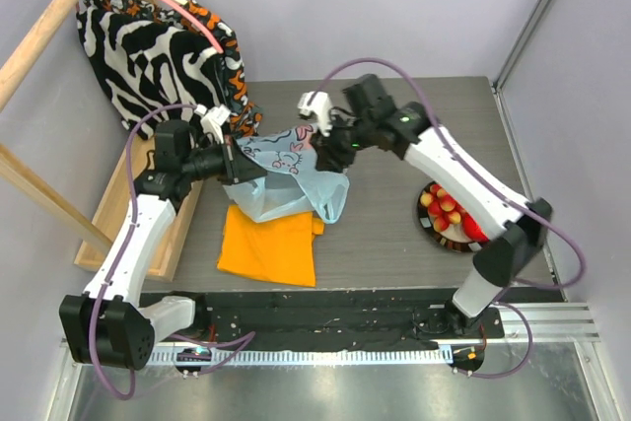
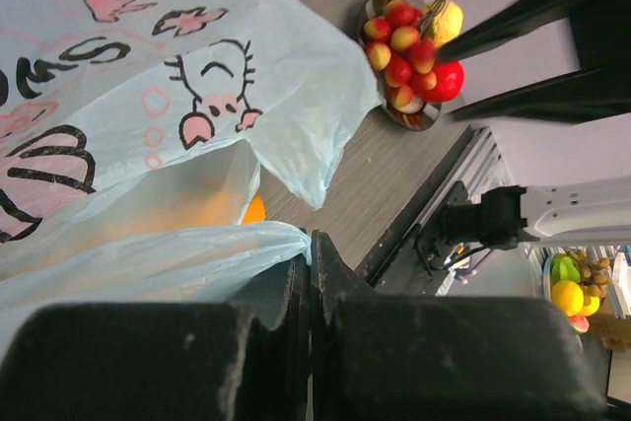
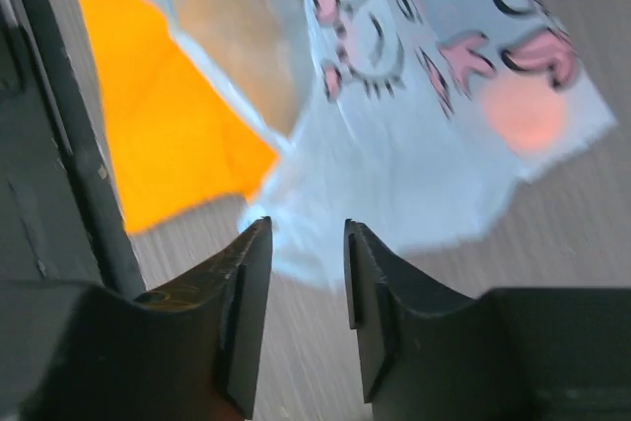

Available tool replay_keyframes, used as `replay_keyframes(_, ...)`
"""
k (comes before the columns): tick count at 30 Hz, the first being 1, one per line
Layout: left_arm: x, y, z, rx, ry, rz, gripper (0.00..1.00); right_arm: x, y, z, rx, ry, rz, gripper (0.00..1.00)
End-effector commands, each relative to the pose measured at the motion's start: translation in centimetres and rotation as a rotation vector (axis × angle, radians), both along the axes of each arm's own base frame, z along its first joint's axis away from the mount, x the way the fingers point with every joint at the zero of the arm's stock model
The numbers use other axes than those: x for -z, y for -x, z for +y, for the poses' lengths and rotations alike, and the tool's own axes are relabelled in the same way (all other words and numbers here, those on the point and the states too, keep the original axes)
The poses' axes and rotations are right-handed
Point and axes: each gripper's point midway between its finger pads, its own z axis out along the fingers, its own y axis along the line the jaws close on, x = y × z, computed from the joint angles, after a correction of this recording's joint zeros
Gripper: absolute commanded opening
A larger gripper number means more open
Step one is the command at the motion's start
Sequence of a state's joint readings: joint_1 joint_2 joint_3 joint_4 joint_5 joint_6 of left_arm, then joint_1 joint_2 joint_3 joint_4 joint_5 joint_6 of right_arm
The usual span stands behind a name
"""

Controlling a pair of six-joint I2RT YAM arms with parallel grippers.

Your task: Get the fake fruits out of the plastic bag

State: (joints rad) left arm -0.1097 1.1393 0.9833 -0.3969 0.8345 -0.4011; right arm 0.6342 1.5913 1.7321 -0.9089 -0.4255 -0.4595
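Note:
The plastic bag, pale blue with a pink cartoon print, hangs from my left gripper above the table, partly over an orange cloth. My left gripper is shut on the bag's edge, its jaws pressed together on the film. An orange fruit shows dimly through the bag. Other fake fruits, red, yellow and orange, sit piled on a dark plate at the right. My right gripper hovers over the bag's right side. Its fingers stand apart with nothing between them.
The folded orange cloth lies under the bag's near side. A zebra-striped cloth hangs on a wooden frame at the back left. A wooden board runs along the left edge.

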Motion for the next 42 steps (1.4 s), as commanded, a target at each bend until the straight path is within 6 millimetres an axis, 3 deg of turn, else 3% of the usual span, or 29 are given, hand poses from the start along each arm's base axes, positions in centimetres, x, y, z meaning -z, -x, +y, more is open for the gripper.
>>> replay_keyframes(1, -4.8, -0.1, -0.4, 0.027, 0.056, -0.127, 0.0, 0.2, -2.3, 6.2, 0.087, -0.141, 0.093, 0.38)
replay_keyframes(2, -5.2, -0.1, -0.4, 0.032, 0.051, -0.149, 0.0, 0.7, -2.9, 7.3, 0.097, -0.156, 0.101, 0.36)
replay_keyframes(3, -5.4, -0.1, -0.4, 0.038, 0.044, -0.165, 0.0, 2.6, -3.3, 8.4, 0.108, -0.156, 0.172, 0.34)
replay_keyframes(6, -5.7, -0.3, -0.4, 0.041, 0.035, -0.174, 0.0, 4.6, -5.0, 11.2, 0.119, -0.172, 0.238, 0.33)
replay_keyframes(12, -7.2, -0.8, -0.5, 0.047, 0.041, -0.205, 0.0, 7.7, -9.0, 12.6, 0.234, -0.139, 0.221, 0.29)
replay_keyframes(16, -9.2, -0.5, -0.8, 0.067, 0.06, -0.244, 0.0, 10.5, -14.6, 10.7, 0.5, -0.048, 0.054, 0.36)
replay_keyframes(17, -10.0, -0.4, -0.9, 0.077, 0.066, -0.26, 0.0, 10.3, -17.8, 7.4, 0.705, 0.024, -0.084, 0.36)
replay_keyframes(19, -10.9, 0.4, -1.1, 0.109, 0.081, -0.272, 0.0, 9.7, -20.2, 4.6, 0.862, 0.071, -0.198, 0.22)
replay_keyframes(20, -11.5, 0.8, -1.2, 0.126, 0.091, -0.281, 0.0, 9.1, -21.5, 1.9, 0.955, 0.105, -0.26, 0.19)
replay_keyframes(22, -12.2, 1.9, -1.6, 0.169, 0.116, -0.282, 0.0, 10.2, -21.2, -0.5, 0.972, 0.178, -0.27, 0.18)
replay_keyframes(23, -12.4, 2.2, -1.6, 0.175, 0.121, -0.284, 0.0, 7.9, -20.7, -2.1, 1.005, 0.168, -0.308, 0.18)
replay_keyframes(24, -12.6, 2.8, -1.8, 0.186, 0.124, -0.294, 0.0, 10.5, -19.4, -4.3, 0.999, 0.257, -0.289, 0.18)
replay_keyframes(25, -12.8, 3.0, -1.9, 0.195, 0.126, -0.299, 0.0, 10.1, -18.8, -5.7, 1.008, 0.263, -0.286, 0.18)
replay_keyframes(26, -12.9, 3.3, -1.9, 0.204, 0.13, -0.303, 0.0, 8.1, -17.6, -7.2, 1.024, 0.237, -0.295, 0.18)
replay_keyframes(27, -13.0, 3.4, -2.0, 0.208, 0.133, -0.302, 0.0, 9.8, -16.3, -9.9, 1.04, 0.29, -0.258, 0.18)
replay_keyframes(29, -13.3, 4.1, -2.0, 0.225, 0.145, -0.302, 0.0, 10.1, -14.2, -12.6, 1.046, 0.325, -0.226, 0.18)
replay_keyframes(30, -13.2, 4.3, -2.1, 0.229, 0.151, -0.292, 0.0, 9.5, -12.2, -14.9, 1.069, 0.328, -0.221, 0.18)
replay_keyframes(31, -12.9, 4.9, -2.1, 0.24, 0.158, -0.281, 0.0, 9.7, -10.8, -15.7, 1.061, 0.34, -0.202, 0.18)
replay_keyframes(34, -12.0, 6.0, -2.2, 0.255, 0.175, -0.242, 0.0, 9.1, -5.7, -16.7, 1.006, 0.273, -0.131, 0.18)
replay_keyframes(36, -11.4, 6.9, -2.6, 0.288, 0.193, -0.204, 0.0, 9.0, -3.2, -15.2, 0.892, 0.191, -0.058, 0.18)
replay_keyframes(39, -9.5, 6.9, -3.5, 0.305, 0.182, -0.161, 0.0, 9.0, -2.4, -13.1, 0.784, 0.132, -0.003, 0.21)
replay_keyframes(42, -8.1, 4.6, -4.0, 0.253, 0.172, -0.119, 0.0, 9.3, -3.2, -10.4, 0.691, 0.1, 0.038, 0.24)
